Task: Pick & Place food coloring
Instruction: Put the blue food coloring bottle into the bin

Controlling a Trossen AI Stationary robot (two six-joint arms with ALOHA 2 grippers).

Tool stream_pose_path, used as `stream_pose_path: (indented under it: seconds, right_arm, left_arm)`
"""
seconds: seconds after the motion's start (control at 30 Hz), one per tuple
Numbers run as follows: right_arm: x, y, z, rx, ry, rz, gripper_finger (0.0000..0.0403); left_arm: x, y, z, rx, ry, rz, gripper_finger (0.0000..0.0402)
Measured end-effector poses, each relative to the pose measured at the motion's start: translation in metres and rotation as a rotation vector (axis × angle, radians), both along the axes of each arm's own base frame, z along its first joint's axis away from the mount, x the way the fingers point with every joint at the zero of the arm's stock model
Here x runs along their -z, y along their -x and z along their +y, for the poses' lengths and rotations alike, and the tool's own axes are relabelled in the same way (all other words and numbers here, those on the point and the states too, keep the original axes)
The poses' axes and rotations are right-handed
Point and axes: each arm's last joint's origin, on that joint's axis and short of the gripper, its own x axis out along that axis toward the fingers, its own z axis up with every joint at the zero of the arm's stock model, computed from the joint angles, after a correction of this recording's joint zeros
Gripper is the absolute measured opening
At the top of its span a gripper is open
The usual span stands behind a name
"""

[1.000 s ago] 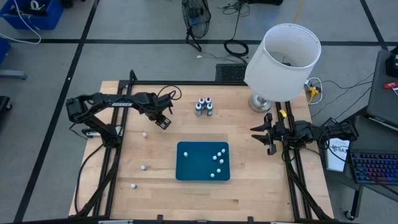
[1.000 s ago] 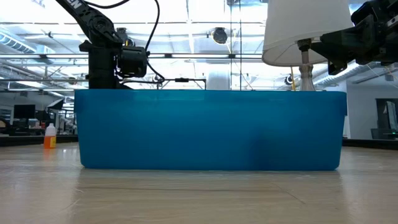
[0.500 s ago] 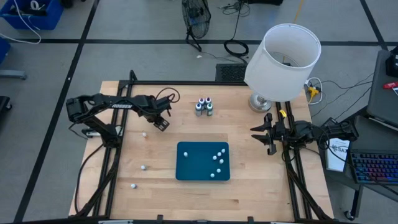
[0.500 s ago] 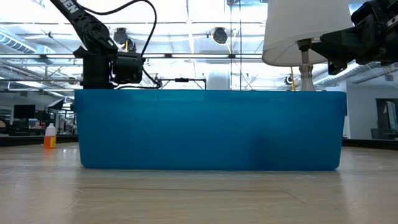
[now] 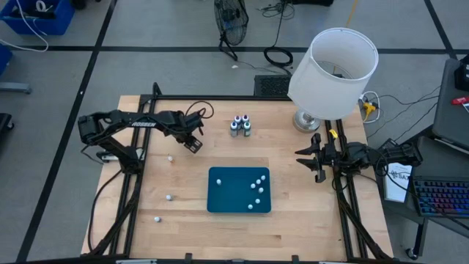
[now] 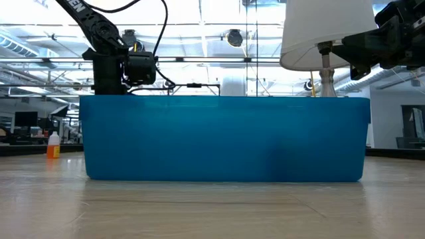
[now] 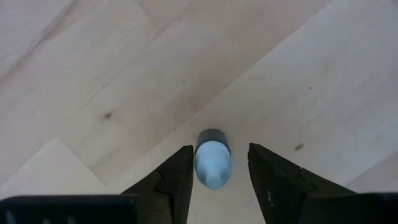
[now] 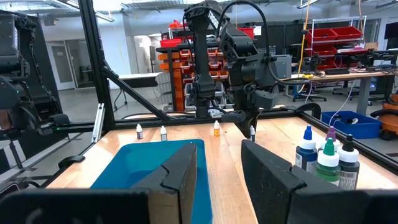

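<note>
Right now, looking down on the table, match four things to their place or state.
1. teal tray
2. lamp
3. left hand
4. four larger bottles

a. clustered near the back edge
b. white-capped bottles inside
c. small bottle between its fingers
d. back right corner

Pairs: 1-b, 2-d, 3-c, 4-a

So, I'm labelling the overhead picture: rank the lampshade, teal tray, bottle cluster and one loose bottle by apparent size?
1. Lampshade, though it stands higher, nearer the camera.
2. Teal tray.
3. Bottle cluster.
4. Loose bottle left of the tray.
</note>
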Motion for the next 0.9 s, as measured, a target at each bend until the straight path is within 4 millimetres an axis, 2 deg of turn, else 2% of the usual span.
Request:
stream_pose_path:
  seconds: [0.9]
  right_arm:
    - [0.0000, 0.0000, 0.0000, 0.000, 0.000, 0.000, 0.0114]
  left_arm:
    - [-0.0001, 0.0011, -0.0006, 0.022, 0.005, 0.014, 0.0154]
